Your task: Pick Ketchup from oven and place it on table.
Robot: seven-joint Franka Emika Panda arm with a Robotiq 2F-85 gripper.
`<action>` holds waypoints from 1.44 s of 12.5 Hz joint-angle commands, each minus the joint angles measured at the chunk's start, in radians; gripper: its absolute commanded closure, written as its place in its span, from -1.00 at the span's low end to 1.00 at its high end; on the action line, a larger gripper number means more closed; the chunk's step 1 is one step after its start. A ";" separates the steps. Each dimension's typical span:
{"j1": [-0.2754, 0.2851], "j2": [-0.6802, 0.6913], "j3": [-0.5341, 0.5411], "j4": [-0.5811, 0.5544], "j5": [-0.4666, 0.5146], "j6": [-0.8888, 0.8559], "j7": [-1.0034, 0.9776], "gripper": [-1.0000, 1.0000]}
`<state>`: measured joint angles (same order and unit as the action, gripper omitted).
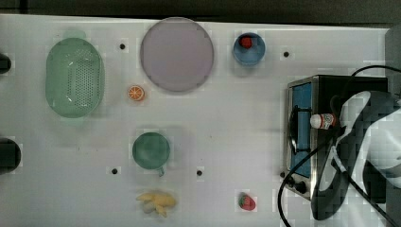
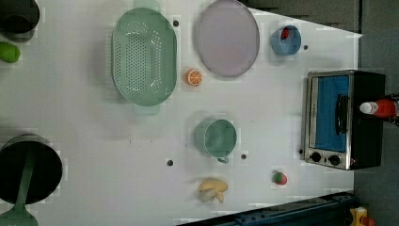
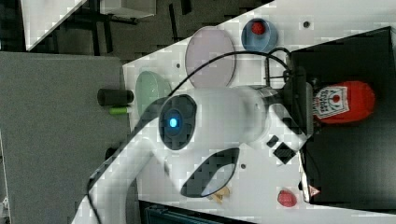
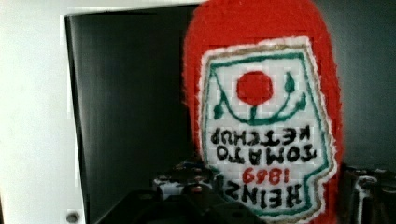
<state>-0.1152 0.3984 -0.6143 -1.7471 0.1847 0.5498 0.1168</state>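
The ketchup (image 1: 323,121) is a red bottle with a white cap and a white-and-red label, lying over the top of the oven (image 1: 302,94) with its cap toward the oven's front. The left view shows the ketchup (image 2: 380,108) above the black oven (image 2: 329,117) body. My gripper (image 4: 271,198) is shut on the ketchup (image 4: 261,116); dark fingers (image 4: 184,184) press both sides of its label near the neck. In the right view my gripper (image 3: 303,105) meets the ketchup (image 3: 345,102) above the oven (image 3: 355,158) roof. The oven door is closed. The white table (image 1: 227,118) spreads to the top view's left.
On the table stand a green colander (image 1: 74,78), a mauve plate (image 1: 176,54), a blue bowl (image 1: 248,48) holding a red thing, an orange slice (image 1: 135,92), a green mug (image 1: 151,150), bananas (image 1: 157,202) and a strawberry (image 1: 246,202). A black cable (image 1: 295,172) loops beside the oven.
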 commanded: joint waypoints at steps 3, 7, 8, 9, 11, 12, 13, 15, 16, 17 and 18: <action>0.069 -0.160 0.020 0.151 -0.140 -0.204 -0.011 -0.27; 0.156 -0.263 0.146 0.175 -0.156 -0.358 -0.018 -0.27; 0.173 -0.287 0.184 0.174 -0.156 -0.413 -0.018 -0.27; 0.186 -0.305 0.223 0.172 -0.156 -0.455 -0.018 -0.27; 0.205 -0.332 0.297 0.161 -0.156 -0.475 -0.007 -0.27; 0.211 -0.342 0.331 0.148 -0.156 -0.475 -0.007 -0.27; 0.215 -0.349 0.364 0.126 -0.156 -0.475 -0.007 -0.27; 0.221 -0.357 0.422 0.056 -0.156 -0.472 -0.005 -0.27; 0.221 -0.357 0.440 0.013 -0.156 -0.462 0.013 -0.27; 0.222 -0.357 0.452 -0.034 -0.156 -0.442 0.040 -0.27; 0.222 -0.356 0.457 -0.088 -0.156 -0.413 0.053 -0.27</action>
<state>0.1434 0.0270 -0.1085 -1.8145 0.0325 0.1530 0.1224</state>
